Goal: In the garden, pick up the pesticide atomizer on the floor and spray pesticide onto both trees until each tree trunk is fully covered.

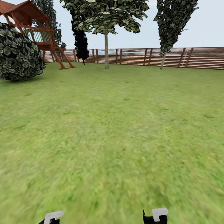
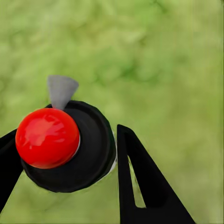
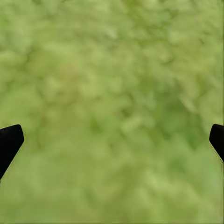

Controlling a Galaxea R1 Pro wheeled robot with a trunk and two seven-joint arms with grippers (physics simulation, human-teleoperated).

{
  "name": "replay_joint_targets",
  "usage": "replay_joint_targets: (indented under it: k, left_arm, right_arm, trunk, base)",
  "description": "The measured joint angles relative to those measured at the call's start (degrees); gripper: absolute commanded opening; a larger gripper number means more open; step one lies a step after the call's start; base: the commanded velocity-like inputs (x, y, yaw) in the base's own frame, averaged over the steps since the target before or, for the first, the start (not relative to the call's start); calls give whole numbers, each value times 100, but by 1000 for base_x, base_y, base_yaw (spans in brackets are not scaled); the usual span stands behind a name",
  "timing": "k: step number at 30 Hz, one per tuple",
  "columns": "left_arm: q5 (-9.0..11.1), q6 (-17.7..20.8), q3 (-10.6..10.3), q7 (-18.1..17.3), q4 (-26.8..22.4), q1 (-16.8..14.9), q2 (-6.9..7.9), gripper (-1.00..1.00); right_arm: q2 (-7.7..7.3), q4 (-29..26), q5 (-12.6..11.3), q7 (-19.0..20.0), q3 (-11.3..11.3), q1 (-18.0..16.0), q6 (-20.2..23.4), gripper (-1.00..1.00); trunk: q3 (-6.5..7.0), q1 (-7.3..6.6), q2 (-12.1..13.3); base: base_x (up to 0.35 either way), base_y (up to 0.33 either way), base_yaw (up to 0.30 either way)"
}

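Note:
My left gripper [image 2: 65, 142] is shut on the pesticide atomizer [image 2: 70, 149], which has a red round knob, a black cap and a grey nozzle. It hangs over the grass. My right gripper [image 3: 112, 140] is open over bare lawn, with only its black fingertips [image 3: 9, 142] showing. Far ahead, by the fence, stand two trees. One pale tree trunk [image 1: 106, 49] is at the centre and another [image 1: 162, 61] is to the right. No pesticide can be made out on them at this distance.
A wide green lawn [image 1: 112, 130] stretches to a brown slat fence [image 1: 199, 57]. A round bush [image 1: 18, 53] and a wooden playhouse [image 1: 34, 28] stand at the far left, with a thin black tree [image 1: 81, 43] beside them. White arm parts [image 1: 53, 217] show at the lower edge.

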Motion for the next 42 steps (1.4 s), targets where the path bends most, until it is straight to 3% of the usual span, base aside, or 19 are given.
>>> replay_joint_targets:
  k: [42]
  left_arm:
    - [0,-5,0,0,0,0,0,-100]
  right_arm:
    - [0,0,3,0,0,0,0,100]
  trunk:
    - [0,0,0]
  base:
    - [339,0,0]
